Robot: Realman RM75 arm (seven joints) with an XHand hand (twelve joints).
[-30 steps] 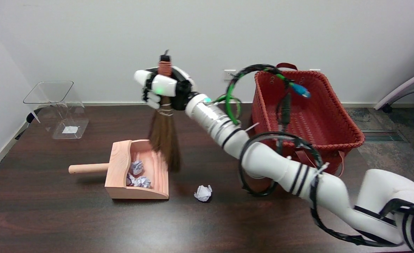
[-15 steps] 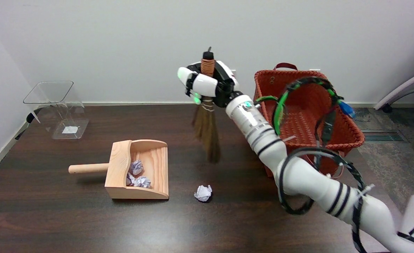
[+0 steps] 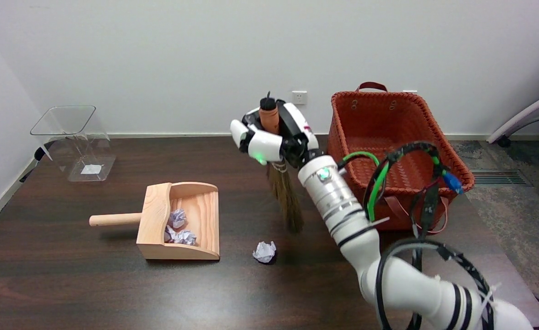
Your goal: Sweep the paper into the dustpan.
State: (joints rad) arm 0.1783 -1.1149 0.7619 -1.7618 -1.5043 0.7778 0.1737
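Observation:
My right hand (image 3: 274, 137) grips the handle of a small straw hand broom (image 3: 285, 197), held nearly upright with its bristles pointing down above the table. The bristle tips hang to the upper right of a crumpled white paper ball (image 3: 264, 251) that lies on the dark table, and stay apart from it. A wooden dustpan (image 3: 184, 220) sits to the left of the ball, its open mouth facing right and its round handle pointing left. A few crumpled paper balls (image 3: 177, 228) lie inside it.
A red woven basket (image 3: 438, 137) stands on the table's right side, close behind my forearm. A clear plastic bin (image 3: 74, 140) sits at the far left. Loose cables (image 3: 402, 183) loop around my arm.
My hand has carried the broom from over the dustpan to the right, then toward the near side. The loose paper ball and dustpan have not moved.

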